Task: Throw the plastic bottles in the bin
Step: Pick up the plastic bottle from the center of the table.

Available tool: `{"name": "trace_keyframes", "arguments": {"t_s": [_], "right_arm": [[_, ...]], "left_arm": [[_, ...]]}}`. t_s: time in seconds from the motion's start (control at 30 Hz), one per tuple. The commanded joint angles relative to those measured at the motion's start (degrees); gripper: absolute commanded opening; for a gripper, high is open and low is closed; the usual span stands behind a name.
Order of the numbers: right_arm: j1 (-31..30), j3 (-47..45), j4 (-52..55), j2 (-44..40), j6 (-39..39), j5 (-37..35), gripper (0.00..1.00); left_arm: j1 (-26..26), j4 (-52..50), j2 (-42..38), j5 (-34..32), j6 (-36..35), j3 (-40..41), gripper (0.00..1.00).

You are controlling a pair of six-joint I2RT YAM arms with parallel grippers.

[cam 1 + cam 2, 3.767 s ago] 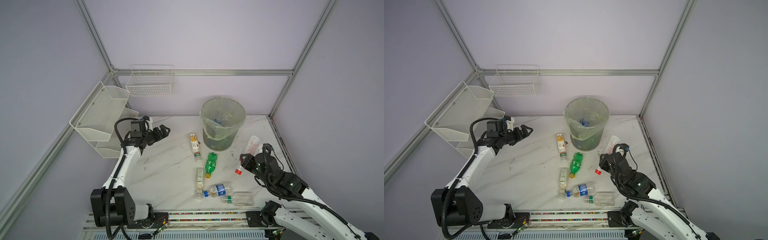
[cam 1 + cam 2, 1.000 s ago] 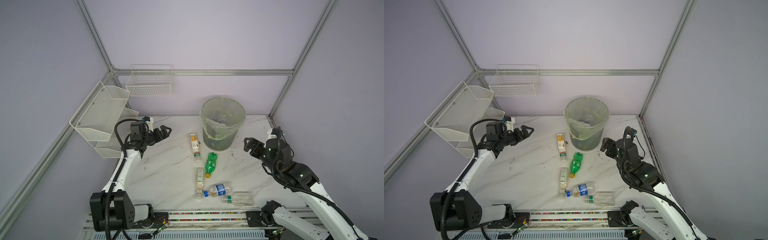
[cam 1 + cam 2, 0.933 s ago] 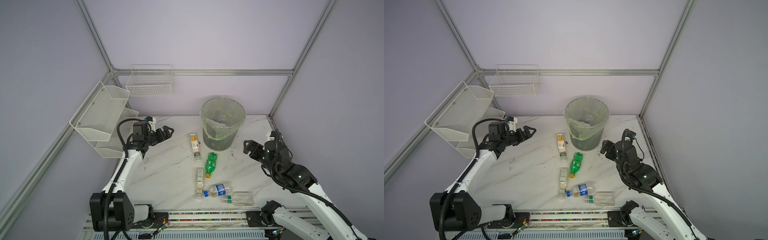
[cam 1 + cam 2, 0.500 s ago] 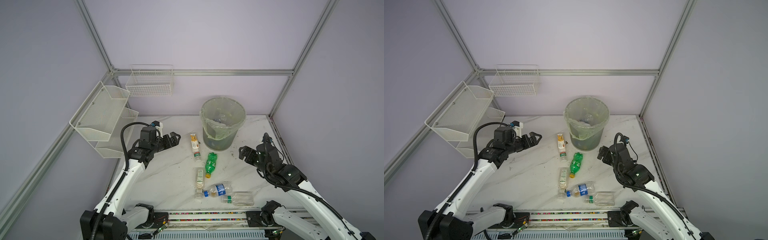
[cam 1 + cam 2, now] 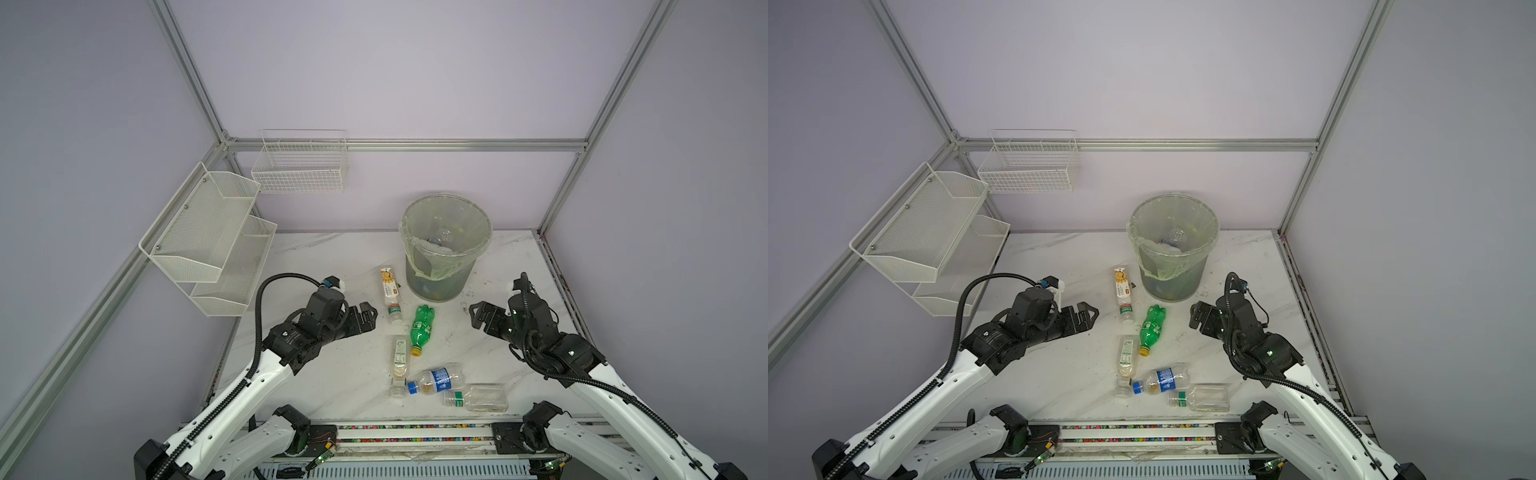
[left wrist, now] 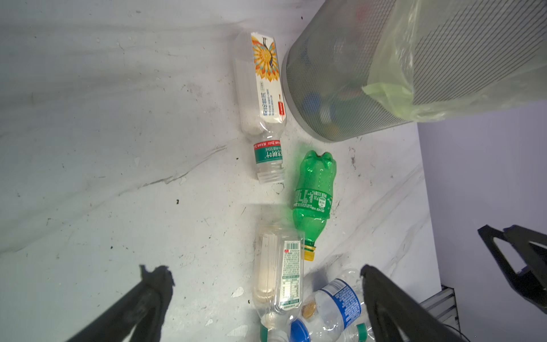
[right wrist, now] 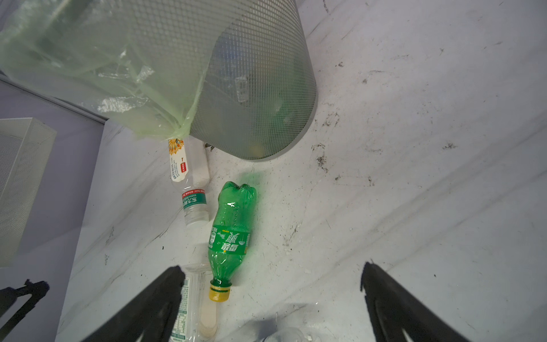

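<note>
Left gripper and right gripper hang wide and empty over the table, flanking five bottles lying just before the bin. The green bottle, probably light, thin-walled and slick, looks best pinched across its labelled middle. The lined bin already holds several bottles.

Bin contents indistinct through bag; blue-label bottle partly behind left fingers.
</note>
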State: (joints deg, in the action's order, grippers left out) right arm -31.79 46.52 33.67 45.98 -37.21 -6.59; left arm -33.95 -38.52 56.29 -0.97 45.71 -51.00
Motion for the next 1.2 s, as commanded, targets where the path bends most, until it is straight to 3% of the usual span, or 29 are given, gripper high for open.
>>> {"name": "trace_keyframes", "arguments": {"t_s": [0.0, 0.23, 0.83, 1.17], "right_arm": [[-0.1, -1.0, -0.5, -1.1, 0.5, 1.0, 0.97], [0.0, -1.3, -0.6, -1.6, -0.1, 1.0, 0.97], [0.0, -3.5, -0.5, -2.5, -3.0, 0.5, 0.97], [0.0, -3.5, -0.4, -2.5, -3.1, 0.8, 0.97]], "left_arm": [[-4.8, -0.6, 3.2, -5.6, 1.8, 0.6, 1.0], [-14.4, -3.8, 13.9, -11.8, 0.1, -4.9, 1.0], [-21.1, -2.5, 28.4, -11.9, 0.4, -12.2, 1.0], [-21.7, -2.0, 34.1, -10.7, 1.0, -12.1, 0.98]]}}
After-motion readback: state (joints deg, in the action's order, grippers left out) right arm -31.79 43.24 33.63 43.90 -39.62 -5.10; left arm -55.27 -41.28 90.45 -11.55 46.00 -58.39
